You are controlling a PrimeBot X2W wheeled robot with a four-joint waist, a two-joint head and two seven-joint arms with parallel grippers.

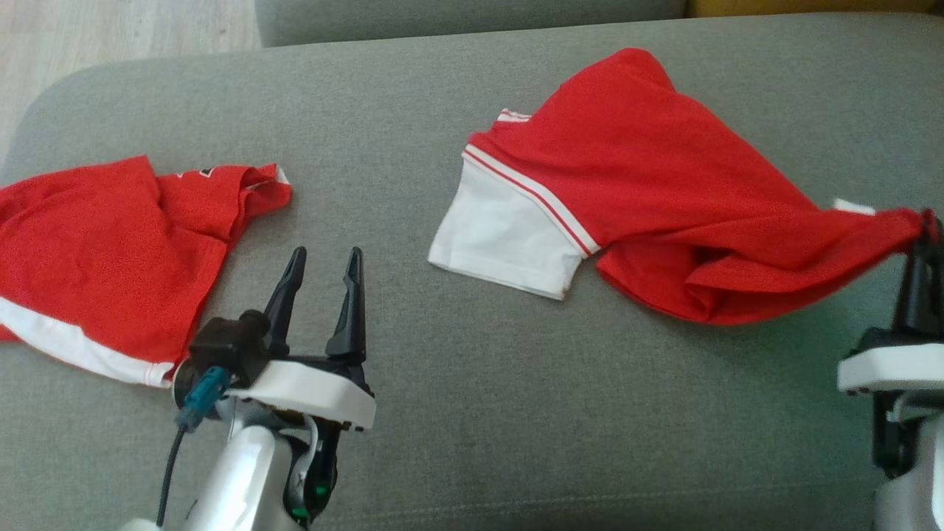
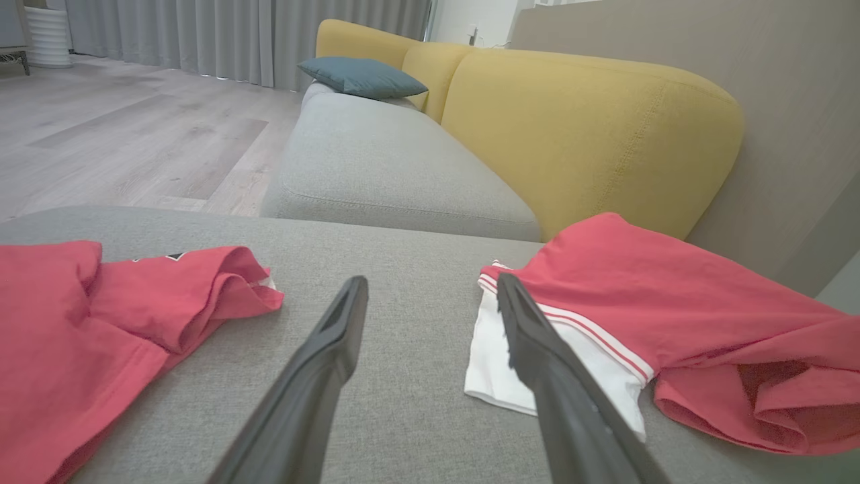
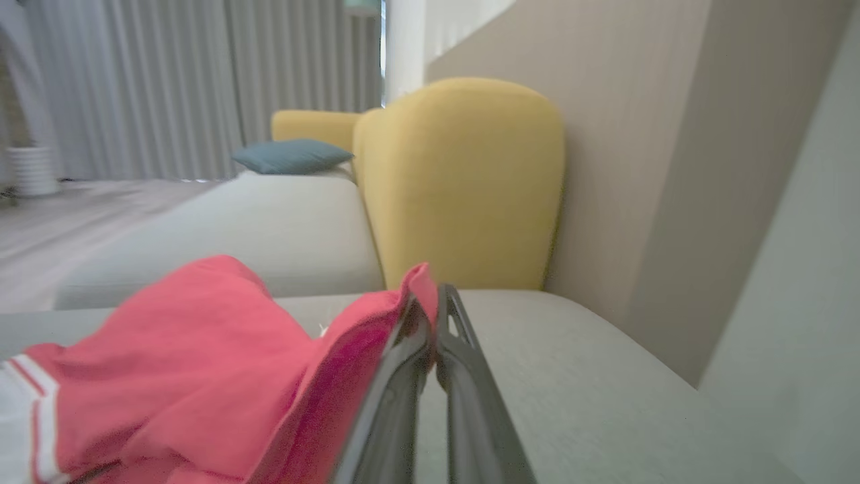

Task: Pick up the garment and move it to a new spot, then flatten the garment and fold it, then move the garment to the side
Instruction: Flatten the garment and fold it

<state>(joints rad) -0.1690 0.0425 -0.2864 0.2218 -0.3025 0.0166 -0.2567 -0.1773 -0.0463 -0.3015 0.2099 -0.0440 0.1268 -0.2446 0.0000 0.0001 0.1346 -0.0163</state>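
While your right gripper (image 3: 431, 302) has its fingers pressed together on a small bunch of cloth at one corner of the red garment (image 1: 649, 177), most of that garment lies rumpled on the grey sofa seat (image 1: 472, 413) toward its right side, with its white sleeve (image 1: 509, 236) spread flat to the left. Your left gripper (image 1: 326, 254) hovers with fingers spread and empty, between this garment and a second red garment (image 1: 96, 251) at the seat's left end. Watch the pinch: it looks like only a thin fold, so a fast lift or a sideways drag across the fabric seat could pull the cloth free. Lifting by one corner will likely leave the rest hanging twisted, which makes flattening harder. Keep the left fingers away from the second garment, or you may snag the wrong piece
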